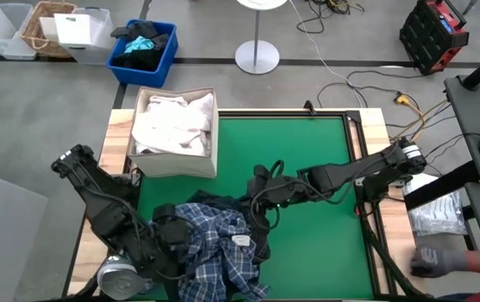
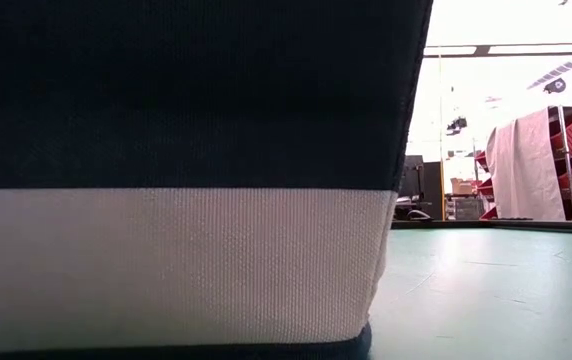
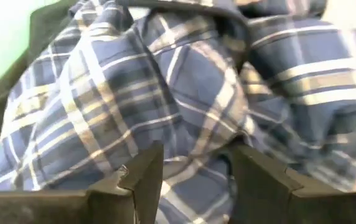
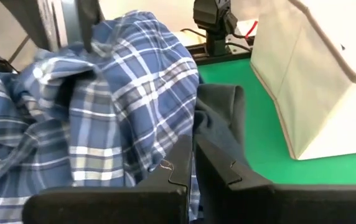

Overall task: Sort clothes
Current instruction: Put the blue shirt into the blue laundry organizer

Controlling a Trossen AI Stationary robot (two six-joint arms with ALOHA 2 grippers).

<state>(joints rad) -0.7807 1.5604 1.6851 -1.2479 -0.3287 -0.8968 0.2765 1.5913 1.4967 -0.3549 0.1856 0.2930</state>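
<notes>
A blue-white plaid shirt lies bunched at the table's near middle-left, on top of a dark navy piece. My left gripper is at the shirt's left side, shut on a bunch of it. My right gripper reaches in from the right and is shut at the pile's right edge. There the dark navy piece meets the plaid shirt. White shirts fill a cream fabric box at the far left. My left gripper has a thick bunch of the plaid shirt between its two fingers, several layers deep. The right wrist view shows the shirt humped up toward this gripper, with its lower parts on the table. My right gripper pinches cloth at the pile's right edge, coming nearly level from the table's right. A flap of the dark navy piece stands up just past the fingers. The fingers hide whether the plaid edge is caught too.
Bare green mat spreads over the far and right parts of the table. A blue bin with dark cloth stands on the floor beyond the table. A gloved hand rests at the near right. A dark-and-white fabric wall blocks most of the low view.
</notes>
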